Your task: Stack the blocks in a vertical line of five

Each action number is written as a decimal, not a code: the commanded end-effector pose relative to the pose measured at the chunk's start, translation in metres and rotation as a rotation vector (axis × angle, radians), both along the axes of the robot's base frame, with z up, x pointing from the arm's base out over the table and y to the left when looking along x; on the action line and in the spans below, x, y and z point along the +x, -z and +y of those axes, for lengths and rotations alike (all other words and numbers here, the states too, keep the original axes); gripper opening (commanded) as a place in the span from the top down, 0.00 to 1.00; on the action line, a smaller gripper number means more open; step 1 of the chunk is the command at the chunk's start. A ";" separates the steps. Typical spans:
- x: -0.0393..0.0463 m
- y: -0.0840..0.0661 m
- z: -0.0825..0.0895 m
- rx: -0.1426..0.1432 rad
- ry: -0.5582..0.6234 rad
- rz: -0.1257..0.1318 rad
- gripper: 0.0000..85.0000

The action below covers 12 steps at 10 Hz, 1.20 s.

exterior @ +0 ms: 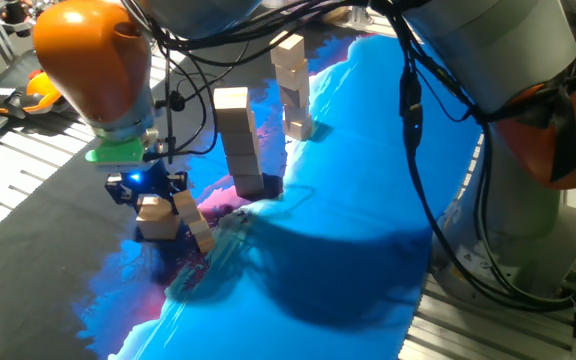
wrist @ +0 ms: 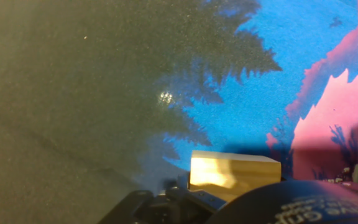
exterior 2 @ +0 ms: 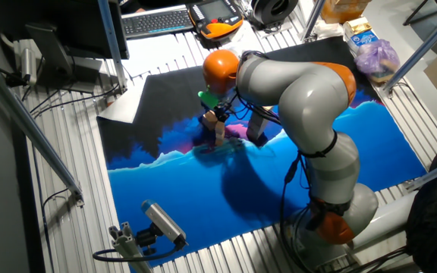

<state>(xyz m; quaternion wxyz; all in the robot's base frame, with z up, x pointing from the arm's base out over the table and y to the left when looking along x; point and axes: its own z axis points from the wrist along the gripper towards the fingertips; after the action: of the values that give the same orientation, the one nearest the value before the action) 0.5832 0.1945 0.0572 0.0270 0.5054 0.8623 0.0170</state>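
My gripper (exterior: pixel 154 205) points down over the dark left part of the mat and looks shut on a light-tan wooden block (exterior: pixel 156 217), low over the mat. The same block fills the bottom centre of the hand view (wrist: pixel 234 175). A small stack of tan blocks stands to its right. A tall stack of blocks (exterior: pixel 238 140) stands just behind. Another, slightly crooked stack (exterior: pixel 293 85) stands farther back. In the other fixed view the gripper (exterior 2: pixel 217 127) and a block (exterior 2: pixel 219 136) are small under the arm.
The blue, pink and black printed mat (exterior: pixel 368 200) covers the table. An orange-and-black handheld device (exterior 2: pixel 215 17) and a keyboard (exterior 2: pixel 158 21) lie beyond the mat's far edge. A bag (exterior 2: pixel 378 57) sits at a corner. The arm's base (exterior 2: pixel 332 220) stands at the mat's near side.
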 end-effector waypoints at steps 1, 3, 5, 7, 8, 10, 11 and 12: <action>0.0018 -0.002 0.000 0.012 -0.005 -0.003 0.80; 0.0075 -0.008 -0.002 0.025 -0.011 -0.017 1.00; 0.0138 -0.021 -0.006 0.046 -0.011 -0.015 1.00; 0.0178 -0.038 -0.011 0.046 0.007 -0.016 1.00; 0.0187 -0.048 -0.014 0.041 0.015 -0.019 1.00; 0.0184 -0.071 -0.020 0.062 0.035 -0.029 1.00; 0.0199 -0.087 -0.025 0.065 0.033 -0.012 1.00; 0.0215 -0.102 -0.030 0.082 0.032 -0.013 1.00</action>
<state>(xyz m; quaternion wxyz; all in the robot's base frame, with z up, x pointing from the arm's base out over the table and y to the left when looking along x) 0.6051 0.1642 0.1478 0.0120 0.5198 0.8524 0.0566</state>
